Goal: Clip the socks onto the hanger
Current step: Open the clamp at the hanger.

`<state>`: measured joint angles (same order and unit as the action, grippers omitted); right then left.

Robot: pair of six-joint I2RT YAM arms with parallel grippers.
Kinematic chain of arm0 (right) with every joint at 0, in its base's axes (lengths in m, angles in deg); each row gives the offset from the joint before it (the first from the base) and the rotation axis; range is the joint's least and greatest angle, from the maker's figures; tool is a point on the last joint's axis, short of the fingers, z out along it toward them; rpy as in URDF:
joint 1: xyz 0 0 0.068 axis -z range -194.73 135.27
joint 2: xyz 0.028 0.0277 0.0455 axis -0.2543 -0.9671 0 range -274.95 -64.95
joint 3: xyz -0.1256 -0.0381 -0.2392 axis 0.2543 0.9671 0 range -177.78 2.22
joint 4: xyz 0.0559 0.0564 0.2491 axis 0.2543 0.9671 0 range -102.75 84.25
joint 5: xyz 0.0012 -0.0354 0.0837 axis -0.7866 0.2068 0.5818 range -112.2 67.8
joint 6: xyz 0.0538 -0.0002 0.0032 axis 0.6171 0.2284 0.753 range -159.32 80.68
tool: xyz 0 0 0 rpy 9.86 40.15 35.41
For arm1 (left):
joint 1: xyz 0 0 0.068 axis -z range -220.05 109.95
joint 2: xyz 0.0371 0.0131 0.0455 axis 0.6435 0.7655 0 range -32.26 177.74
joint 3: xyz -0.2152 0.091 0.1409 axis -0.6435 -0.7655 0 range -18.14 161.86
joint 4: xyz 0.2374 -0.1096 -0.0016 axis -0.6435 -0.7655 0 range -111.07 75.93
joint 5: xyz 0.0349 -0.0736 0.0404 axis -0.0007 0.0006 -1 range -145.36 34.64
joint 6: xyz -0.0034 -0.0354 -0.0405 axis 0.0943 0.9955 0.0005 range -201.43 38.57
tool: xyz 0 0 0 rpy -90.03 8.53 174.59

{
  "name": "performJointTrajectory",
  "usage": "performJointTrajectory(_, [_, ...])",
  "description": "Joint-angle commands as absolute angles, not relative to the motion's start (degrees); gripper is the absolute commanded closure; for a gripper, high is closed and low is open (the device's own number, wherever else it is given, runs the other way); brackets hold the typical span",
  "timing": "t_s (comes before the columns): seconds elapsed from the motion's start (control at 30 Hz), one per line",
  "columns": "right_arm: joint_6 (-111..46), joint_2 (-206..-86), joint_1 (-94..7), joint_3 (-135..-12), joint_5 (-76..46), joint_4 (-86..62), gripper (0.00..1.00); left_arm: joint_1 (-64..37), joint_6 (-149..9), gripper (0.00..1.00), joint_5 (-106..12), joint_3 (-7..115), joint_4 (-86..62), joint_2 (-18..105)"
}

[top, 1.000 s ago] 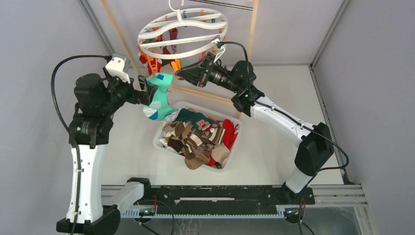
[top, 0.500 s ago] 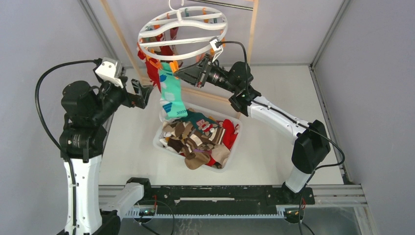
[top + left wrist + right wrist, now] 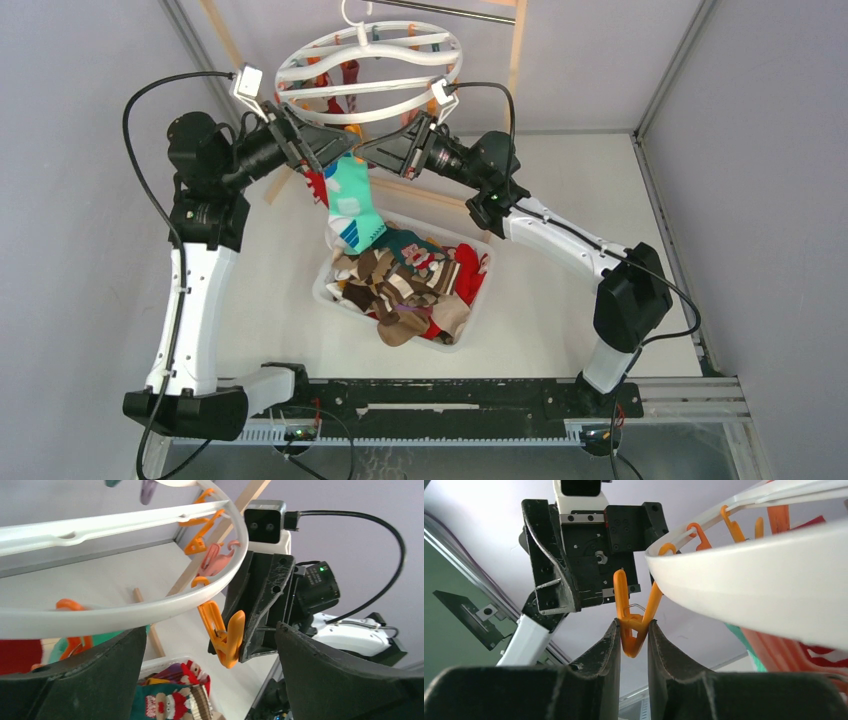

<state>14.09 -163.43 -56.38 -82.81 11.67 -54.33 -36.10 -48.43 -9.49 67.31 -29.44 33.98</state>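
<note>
The white ring hanger [image 3: 368,68] hangs at the back, with orange pegs under its rim. My right gripper [image 3: 364,152] is shut on one orange peg [image 3: 632,630], which holds no sock; the same peg [image 3: 223,636] shows in the left wrist view. Just left of it, my left gripper [image 3: 335,150] faces the right one with its jaws wide open and empty, the peg between them untouched. A mint-teal sock [image 3: 354,205] hangs straight down from the hanger's near rim. Several more socks [image 3: 400,285] lie heaped in the tub.
The translucent tub [image 3: 325,290] sits mid-table below both grippers. A pale wooden pole frame [image 3: 516,60] stands behind the hanger, with one bar [image 3: 440,198] lying along the table. Red socks [image 3: 318,185] hang on the hanger's left side.
The mint-teal sock still hangs from the hanger. My left arm drew back, then rose to the rim. The right gripper kept its hold on the peg.
</note>
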Motion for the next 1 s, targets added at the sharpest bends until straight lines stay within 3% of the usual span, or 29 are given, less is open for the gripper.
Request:
performJointTrajectory(0.0, [17.7,-163.3,-57.3,-82.9,15.0,-58.8,1.0,-36.3,-39.1,0.0,-3.7,66.5,-18.0,33.7])
performJointTrajectory(0.23, [20.8,-164.0,-57.2,-82.6,15.5,-61.3,1.0,-36.3,-35.1,0.03,-1.0,63.5,-10.0,35.0])
performJointTrajectory(0.63, [16.7,-164.2,-58.5,-83.3,15.4,-56.9,1.0,-36.2,-27.3,0.17,2.4,61.2,-0.4,37.8])
performJointTrajectory(0.97, [-2.5,-159.5,-62.5,-84.2,4.5,-39.8,1.0,-36.2,-36.6,0.52,-5.5,62.3,-12.8,36.6])
